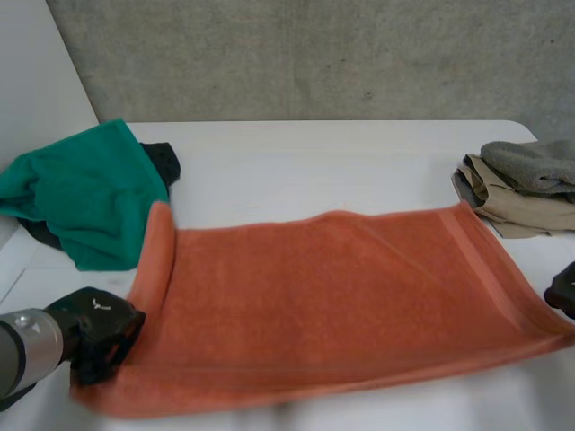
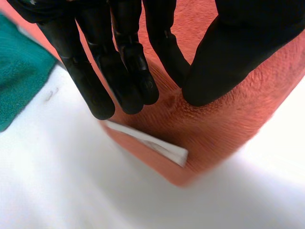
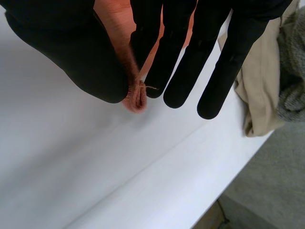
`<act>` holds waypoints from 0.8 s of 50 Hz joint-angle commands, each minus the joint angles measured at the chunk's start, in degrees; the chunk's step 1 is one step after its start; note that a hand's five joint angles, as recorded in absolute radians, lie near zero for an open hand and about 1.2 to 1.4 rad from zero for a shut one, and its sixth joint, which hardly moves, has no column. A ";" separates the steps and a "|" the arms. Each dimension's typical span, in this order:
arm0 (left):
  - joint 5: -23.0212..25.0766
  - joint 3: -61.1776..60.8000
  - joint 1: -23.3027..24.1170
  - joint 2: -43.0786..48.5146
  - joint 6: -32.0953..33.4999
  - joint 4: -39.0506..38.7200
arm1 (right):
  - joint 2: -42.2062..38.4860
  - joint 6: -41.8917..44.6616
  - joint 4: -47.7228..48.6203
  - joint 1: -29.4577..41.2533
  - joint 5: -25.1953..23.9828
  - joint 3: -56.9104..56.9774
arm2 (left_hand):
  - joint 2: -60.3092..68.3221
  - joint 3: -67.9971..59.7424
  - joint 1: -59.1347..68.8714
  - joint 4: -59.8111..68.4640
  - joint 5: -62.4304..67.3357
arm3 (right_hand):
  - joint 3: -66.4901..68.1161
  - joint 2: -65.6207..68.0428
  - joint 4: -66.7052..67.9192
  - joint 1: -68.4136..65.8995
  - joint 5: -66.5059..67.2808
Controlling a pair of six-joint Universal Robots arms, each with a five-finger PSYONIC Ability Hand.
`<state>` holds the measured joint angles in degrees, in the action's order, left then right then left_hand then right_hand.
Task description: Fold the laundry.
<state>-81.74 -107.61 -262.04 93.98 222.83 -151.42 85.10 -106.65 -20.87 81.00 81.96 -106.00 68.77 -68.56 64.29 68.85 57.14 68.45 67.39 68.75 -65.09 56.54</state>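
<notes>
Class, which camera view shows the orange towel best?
Head view: the whole orange towel lies spread on the table. The left wrist view gives a labelled corner pinched by the left hand; the right wrist view, a corner tip in the right hand.

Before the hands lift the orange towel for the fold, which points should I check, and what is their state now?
1. Left hand pinches the orange towel at its near left corner: ok.
2. Right hand pinches the near right corner: ok.
3. Towel lies flat: not ok, its left edge curls up.
4. Towel apart from green cloth: not ok, the curled edge touches it.
5. Towel apart from beige clothes: cannot tell.
</notes>
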 commanded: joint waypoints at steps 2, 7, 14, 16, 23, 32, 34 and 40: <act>-0.43 4.86 1.27 4.09 -0.72 -9.92 | -2.30 -8.03 7.23 1.00 -1.45 3.16 | 11.23 -11.44 15.71 11.15 12.86 | 11.55 12.61 11.25 -14.91 13.46; -0.78 10.84 2.85 9.02 -6.25 -16.00 | -11.61 -15.77 16.82 4.86 -1.81 7.64 | 11.23 -11.44 15.71 11.15 12.86 | 11.55 12.61 11.25 -14.91 13.46; -1.92 20.32 3.64 18.85 -12.85 -20.40 | -20.49 -19.47 25.17 11.89 0.83 17.04 | 11.23 -11.44 15.71 11.15 12.86 | 11.55 12.61 11.25 -14.91 13.46; -2.89 22.70 3.73 21.32 -13.12 -20.84 | -24.17 -19.56 27.19 13.56 2.06 20.46 | 11.23 -11.44 15.71 11.15 12.86 | 11.55 12.61 11.25 -14.91 13.46; -8.16 32.11 6.81 30.29 -13.38 -23.04 | -31.83 -19.65 29.40 16.64 3.73 28.56 | 11.23 -11.44 15.71 11.15 12.86 | 11.55 12.61 11.25 -14.91 13.46; -9.22 33.52 8.13 30.12 -13.74 -32.00 | -34.74 -24.92 38.10 17.79 5.40 33.31 | -57.70 57.49 -53.22 -57.78 -56.07 | -46.22 -45.16 -46.52 42.86 -44.30; -9.14 33.17 8.74 28.81 -13.74 -31.92 | -34.30 -26.23 38.80 17.53 5.58 33.14 | -54.87 54.65 -50.39 -54.95 -53.23 | -51.44 -50.38 -51.74 48.08 -49.53; -8.52 27.91 9.18 21.78 -13.30 -31.57 | -30.79 -30.63 38.63 17.53 4.61 30.15 | -54.02 53.80 -49.54 -54.10 -52.39 | -53.15 -52.10 -53.46 49.79 -51.24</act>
<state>-90.93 -75.16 -253.24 121.44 209.13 -183.25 50.95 -133.30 17.57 98.73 87.40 -73.06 14.88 -14.94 13.32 14.51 4.38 16.60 17.29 16.82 -18.00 5.20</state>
